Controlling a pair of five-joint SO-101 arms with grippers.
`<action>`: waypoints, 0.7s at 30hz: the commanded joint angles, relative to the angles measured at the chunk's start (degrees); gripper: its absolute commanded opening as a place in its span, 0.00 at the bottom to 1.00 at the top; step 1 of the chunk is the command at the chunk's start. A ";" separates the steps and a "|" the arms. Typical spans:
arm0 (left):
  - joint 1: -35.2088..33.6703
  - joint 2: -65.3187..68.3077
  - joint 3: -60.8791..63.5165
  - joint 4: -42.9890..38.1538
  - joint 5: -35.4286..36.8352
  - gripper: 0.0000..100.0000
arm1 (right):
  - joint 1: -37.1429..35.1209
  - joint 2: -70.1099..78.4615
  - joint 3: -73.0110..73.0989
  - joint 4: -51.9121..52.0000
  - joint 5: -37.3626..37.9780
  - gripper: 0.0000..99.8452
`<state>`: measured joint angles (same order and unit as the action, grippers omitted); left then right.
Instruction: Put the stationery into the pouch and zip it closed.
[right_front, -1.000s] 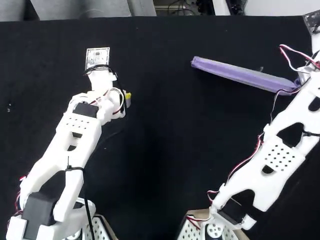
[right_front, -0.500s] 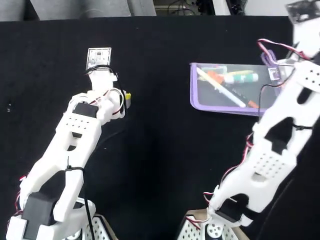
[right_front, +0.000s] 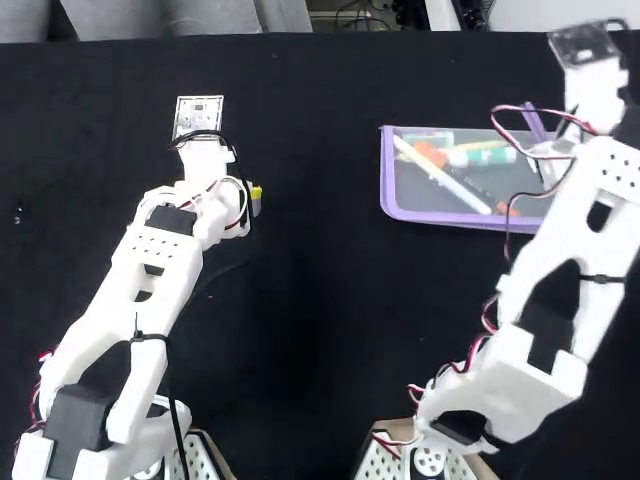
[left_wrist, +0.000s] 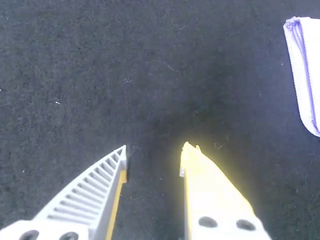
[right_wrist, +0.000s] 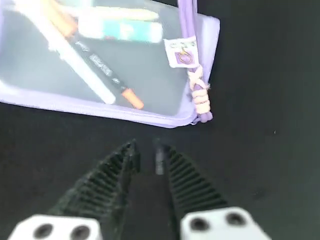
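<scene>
Closest to the right wrist camera, right gripper (right_wrist: 146, 149) with black ribbed fingers (right_wrist: 112, 172) drawn to a narrow gap, gripping nothing, poised above the black table (right_front: 330, 300). Just beyond those tips, apart from them, purple-edged clear pouch (right_wrist: 75, 106) lying flat. Inside it: a white pen and a dark one with an orange tip (right_wrist: 85, 70) set slantwise, a green-and-white tube (right_wrist: 120, 31) farther in, and something orange (right_wrist: 55, 15) at the far side, too blurred to name. At the pouch's corner nearest the tips, a zip pull with a knotted pink cord (right_wrist: 200, 95) and a small label (right_wrist: 181, 52).

From the left wrist, left gripper (left_wrist: 152, 150) part open, one finger grey, the other yellow, empty over bare cloth; the pouch (left_wrist: 305, 75) well off to one side.

Seen from above, pouch (right_front: 440, 215) on the right half of the table, its right end hidden behind the right arm (right_front: 560, 290). On the end of the left arm (right_front: 150, 270), a small white square circuit board.
</scene>
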<state>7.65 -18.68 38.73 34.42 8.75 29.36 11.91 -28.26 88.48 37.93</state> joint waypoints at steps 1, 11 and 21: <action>0.31 -2.55 0.13 -0.97 -0.62 0.18 | 3.52 3.38 2.15 -6.24 1.93 0.19; 0.40 -2.55 0.22 -1.14 -0.62 0.18 | 7.47 18.24 1.45 -16.70 10.37 0.23; 0.40 -2.46 0.22 -1.14 -0.62 0.18 | 8.09 31.52 -10.95 -21.10 13.45 0.20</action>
<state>7.65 -18.77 39.43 34.42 8.66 36.92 41.36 -31.08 68.62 50.51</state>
